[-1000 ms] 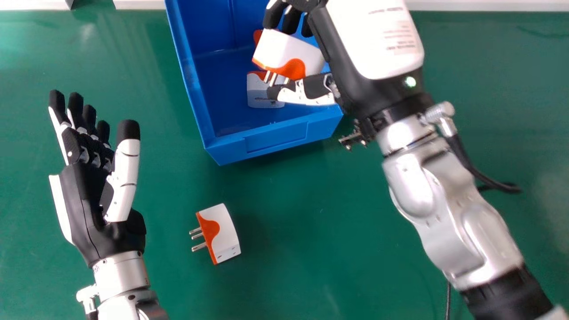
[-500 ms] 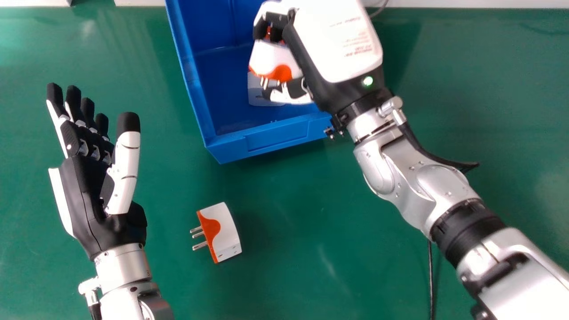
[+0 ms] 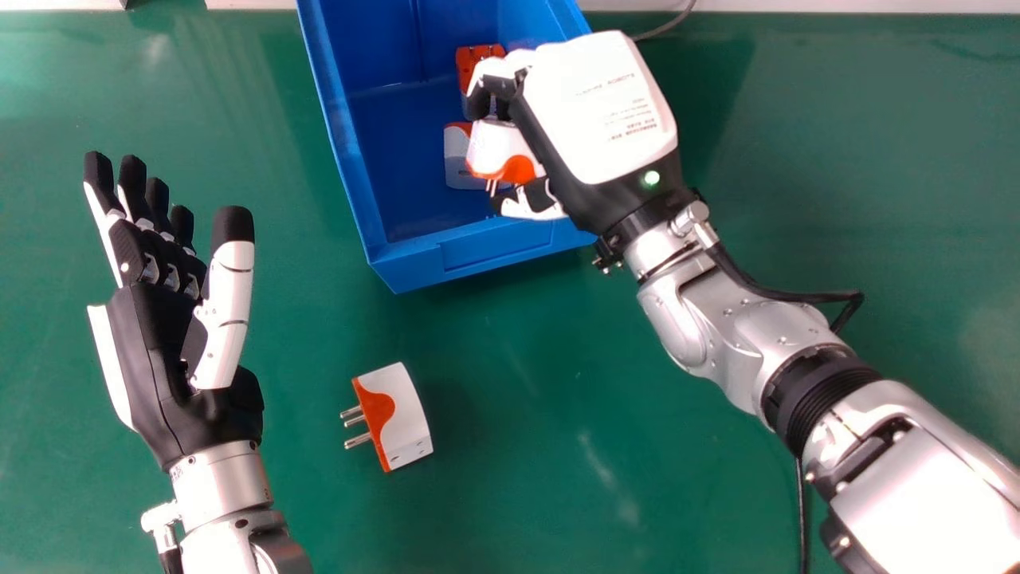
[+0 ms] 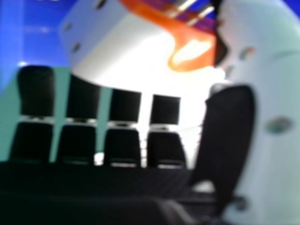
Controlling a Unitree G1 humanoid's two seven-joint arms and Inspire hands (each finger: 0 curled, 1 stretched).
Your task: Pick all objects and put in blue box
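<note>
The right hand [image 3: 599,112] is clamped on a white-and-orange plug adapter [image 3: 500,145], its fingers curled at the far side and its thumb at the near side, by the metal prongs. It holds the adapter above the right part of the blue box [image 3: 381,271]. Compared with the first frame, the hand and its adapter sit nearer, and the hand also lies farther left; since the second frame they have come nearer again. That uncovers more of the orange-faced adapter [image 3: 478,56] lying farther back inside the box, which the hand largely covered then. A white adapter [image 3: 457,155] lies in the box nearer than that one, partly hidden by the held piece.

In the right hand view, the held adapter is between the fingers and thumb of the right hand [image 4: 124,146].

One more plug adapter [image 3: 408,418] rests on the green table [image 3: 574,478], near the box, prongs pointing left, unmoved. The left hand [image 3: 151,343] is at the left, its fingers extended and thumb apart.
</note>
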